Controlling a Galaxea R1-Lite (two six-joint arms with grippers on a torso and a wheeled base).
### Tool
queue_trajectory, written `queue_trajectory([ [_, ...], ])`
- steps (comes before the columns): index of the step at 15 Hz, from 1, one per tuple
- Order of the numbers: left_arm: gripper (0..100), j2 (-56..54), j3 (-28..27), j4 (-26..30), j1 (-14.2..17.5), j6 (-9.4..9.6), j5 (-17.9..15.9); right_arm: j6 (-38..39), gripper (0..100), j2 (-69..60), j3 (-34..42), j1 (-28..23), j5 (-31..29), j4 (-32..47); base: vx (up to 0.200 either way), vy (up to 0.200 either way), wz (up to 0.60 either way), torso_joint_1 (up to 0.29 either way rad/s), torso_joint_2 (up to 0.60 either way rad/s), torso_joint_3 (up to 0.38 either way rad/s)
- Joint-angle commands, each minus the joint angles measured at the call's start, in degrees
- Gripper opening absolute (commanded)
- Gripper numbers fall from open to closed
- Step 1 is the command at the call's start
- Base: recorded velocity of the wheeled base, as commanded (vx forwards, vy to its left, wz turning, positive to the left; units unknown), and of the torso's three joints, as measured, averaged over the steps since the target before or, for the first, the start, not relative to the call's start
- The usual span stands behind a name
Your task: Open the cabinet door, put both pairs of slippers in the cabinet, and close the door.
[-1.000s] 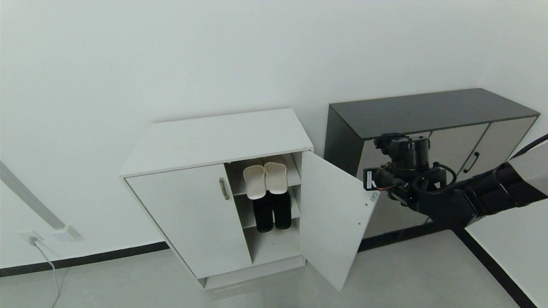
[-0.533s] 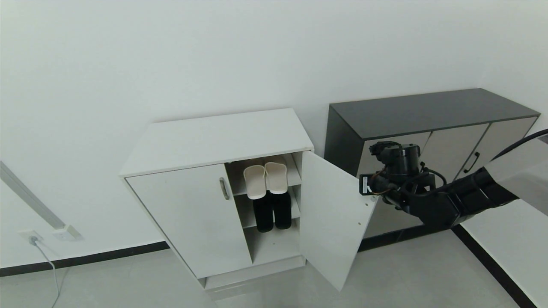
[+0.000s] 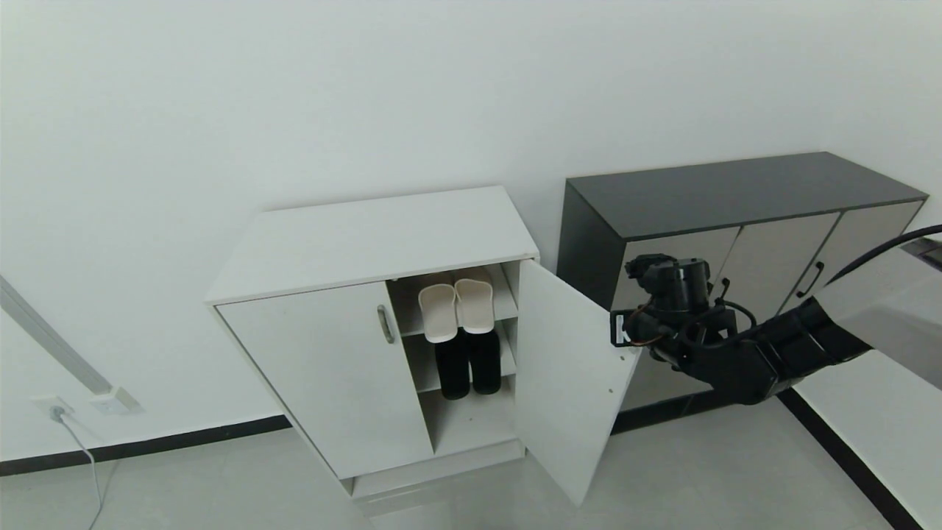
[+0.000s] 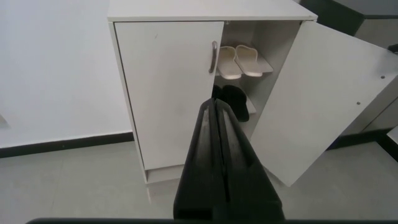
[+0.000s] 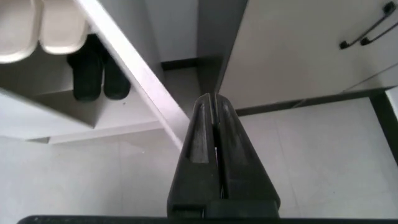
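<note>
— Now, the hazards, largest item first?

— White cabinet (image 3: 368, 243): the left door is shut and the right door (image 3: 574, 390) stands wide open. Both pairs are inside: the white slippers (image 3: 456, 309) on the upper shelf, the black slippers (image 3: 467, 364) on the shelf below. In my judgement only the closing remains.
Risk one: a push placed so near the door's free edge could slide off and leave the door ajar.
Risk two: the white pair appears to overhang the shelf front. A hard swing could strike the heels, and that would hold the door off its frame or knock the pair down.
Risk three: the arm works in the gap between the open door and the dark cabinet (image 3: 736, 191) beside it, so a wide sweep could clip either one.

— And the grippers?

— Right gripper (image 3: 620, 329): fingers pressed together and holding nothing. The tip is at the upper part of the door's free edge, on its outer side. I cannot confirm actual contact.
Left gripper (image 4: 214, 109): also closed flat and empty, well back from the cabinet and facing it.
</note>
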Motion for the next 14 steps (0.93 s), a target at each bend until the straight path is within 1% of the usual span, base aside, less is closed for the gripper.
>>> queue_trajectory([
  [1, 0, 0.0, 0.1, 0.0, 0.0, -0.02, 0.0, 0.7, 0, -0.5, 1.5, 4.1, -0.4, -0.7, 0.000, 0.000, 0.00, 0.000, 0.00, 0.000],
  [3, 0, 0.0, 0.0, 0.0, 0.0, -0.02, 0.0, 1.4, 0, -1.7, 3.1, 9.2, -1.5, -1.3, 0.000, 0.000, 0.00, 0.000, 0.00, 0.000],
  [6, 0, 0.0, 0.0, 0.0, 0.0, -0.02, 0.0, 2.0, 0, -3.5, 6.4, 14.9, -2.1, -3.6, 0.000, 0.000, 0.00, 0.000, 0.00, 0.000],
  [8, 0, 0.0, 0.0, 0.0, 0.0, -0.02, 0.1, 1.2, 0, -3.8, 8.7, 16.4, -1.9, -7.9, 0.000, 0.000, 0.00, 0.000, 0.00, 0.000],
  [11, 0, 0.0, 0.0, 0.0, 0.0, -0.02, 0.1, -2.0, 0, -4.5, 12.2, 16.5, 0.3, -11.4, 0.000, 0.000, 0.00, 0.000, 0.00, 0.000],
  [14, 0, 0.0, 0.0, 0.0, 0.0, -0.02, 0.1, -2.3, 0, -4.1, 12.8, 16.5, 1.7, -14.4, 0.000, 0.000, 0.00, 0.000, 0.00, 0.000],
])
